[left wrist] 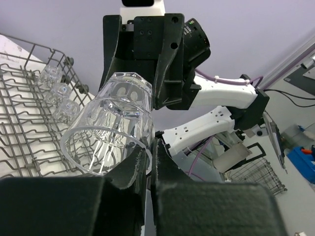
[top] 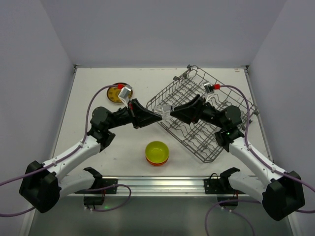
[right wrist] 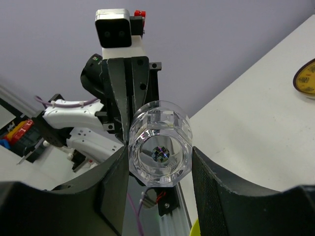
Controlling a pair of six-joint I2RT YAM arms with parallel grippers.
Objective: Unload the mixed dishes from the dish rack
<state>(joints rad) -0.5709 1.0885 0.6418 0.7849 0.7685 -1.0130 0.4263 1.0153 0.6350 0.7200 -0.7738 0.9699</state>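
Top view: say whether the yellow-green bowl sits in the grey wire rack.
No, the yellow-green bowl stands outside the rack, left of it.

The dish rack point(top: 209, 115) sits on the table point(top: 112, 147), turned askew. Just at the rack's left edge, off the table, hangs a glass point(top: 165, 111). It lies between my left gripper point(top: 158, 116), which comes in from the rack's left and pinches the rim, and my right gripper point(top: 172, 111), which reaches across the rack and clasps the base end. Left of the rack and farther back, a plate point(top: 117, 93) lies on the table. Before the rack's near-left side stands a stack of bowls point(top: 157, 152). Inside the rack, small glasses point(left wrist: 55, 87) line one raised side.
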